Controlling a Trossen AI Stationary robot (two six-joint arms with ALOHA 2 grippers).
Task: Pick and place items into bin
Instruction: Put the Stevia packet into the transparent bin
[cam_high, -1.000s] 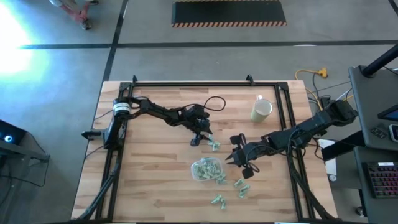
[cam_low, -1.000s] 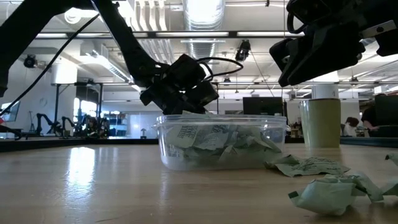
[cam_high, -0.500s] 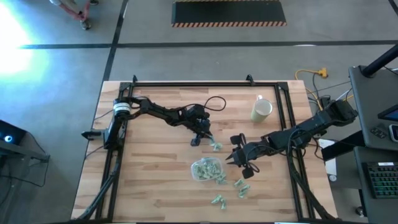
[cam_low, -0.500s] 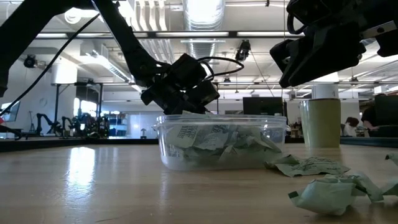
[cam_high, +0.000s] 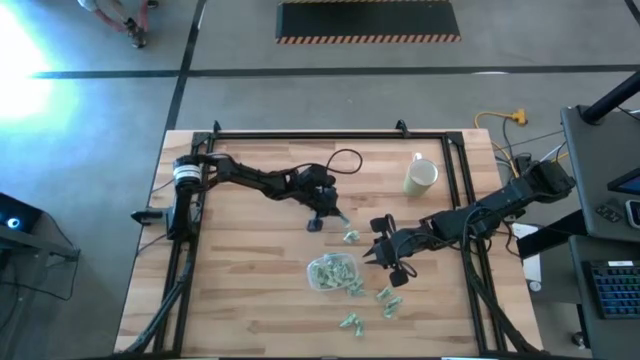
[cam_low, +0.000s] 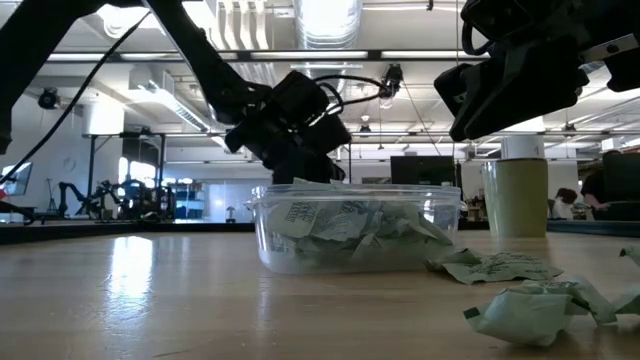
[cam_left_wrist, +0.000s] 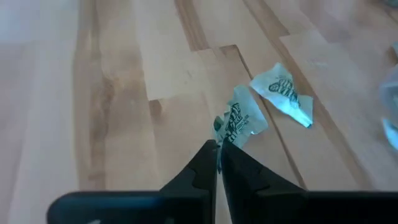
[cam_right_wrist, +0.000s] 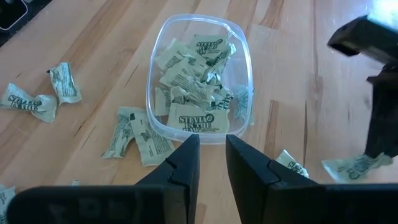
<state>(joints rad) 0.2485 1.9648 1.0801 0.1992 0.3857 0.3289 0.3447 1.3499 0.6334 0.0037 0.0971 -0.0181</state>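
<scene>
The items are small pale-green wrapped packets. Several fill the clear oval bin (cam_high: 330, 272) and others lie loose to its right and near side (cam_high: 385, 297). My left gripper (cam_high: 335, 215) is on the far side of the bin, shut on one packet (cam_left_wrist: 239, 121). A second packet (cam_left_wrist: 283, 93) lies flat on the wood just beyond it. My right gripper (cam_right_wrist: 212, 155) hovers nearly shut beside the bin's right rim, with nothing between its fingers. My left gripper pinches the packet by one crinkled end (cam_left_wrist: 222, 138) between its two fingertips, and the fingers slant down from the table's left. The rest of the packet sticks out beyond the tips, low over the wood. I cannot tell whether it is clear of the table.
A cream mug (cam_high: 421, 177) stands at the far right. A black frame rail (cam_high: 300, 134) runs around the table's edge. In the low view the bin (cam_low: 355, 235) stands in the middle, with loose packets (cam_low: 520, 310) to its right.
My left gripper has taken hold of one of the two packets lying on the far side of the bin. It has risen a little and carried that packet's end up with it. The other packet stays where it was.
</scene>
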